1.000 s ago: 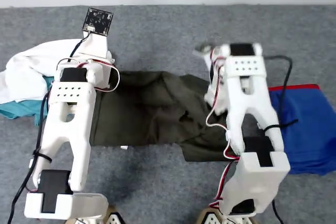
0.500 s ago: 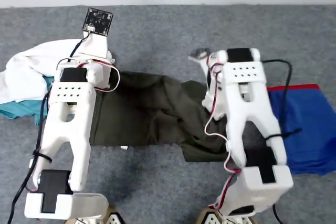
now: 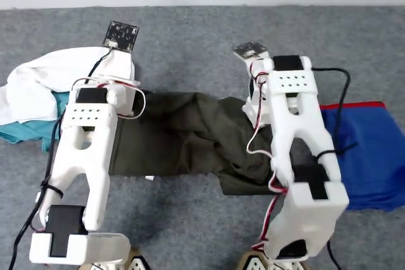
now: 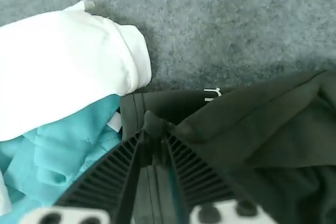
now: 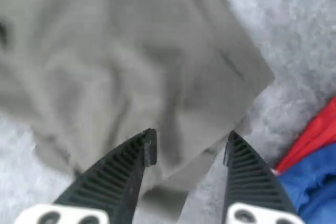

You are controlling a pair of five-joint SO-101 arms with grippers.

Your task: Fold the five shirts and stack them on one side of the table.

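Left gripper: clamped on an edge of your olive shirt, beside the white shirt.
Right gripper: partly open, empty, above the shirt's other end.
Olive shirt: mid-tabletop, long axis left-to-right, one end at each arm.

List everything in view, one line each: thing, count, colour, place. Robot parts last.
dark olive fabric shirt: one, olive green, crumpled across the table's middle between the arms
white fabric shirt: one, white, bunched at the left end
teal fabric shirt: one, teal, partly under the white one
blue fabric shirt with red trim: one, blue and red, right end
grey felt-like table: one, grey, beneath everything
left gripper: one, black fingers, shut on the olive shirt's edge
right gripper: one, black fingers, open above the olive shirt
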